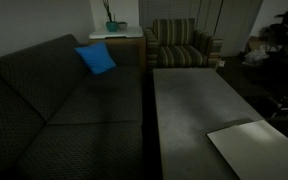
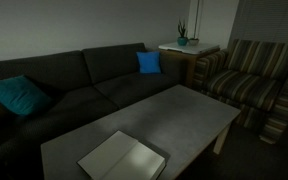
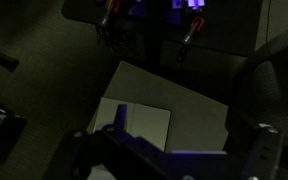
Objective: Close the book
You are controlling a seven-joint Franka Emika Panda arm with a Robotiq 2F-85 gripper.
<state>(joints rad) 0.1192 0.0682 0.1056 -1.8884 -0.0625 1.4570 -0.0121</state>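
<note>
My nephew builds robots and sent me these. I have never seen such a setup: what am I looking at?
Two pictures come from cameras standing in a dim living room. Both show a grey table by a sofa, with a pale book lying open on it. The third comes from a camera on the robot arm's wrist, looking down at the book; the dark shapes along its bottom are the gripper. It is too dark to tell whether that is open or holding anything.

- The book is pale grey-white and plain
- The table is darker grey
- The cushion is bright blue
- The armchair has light and dark stripes
</note>
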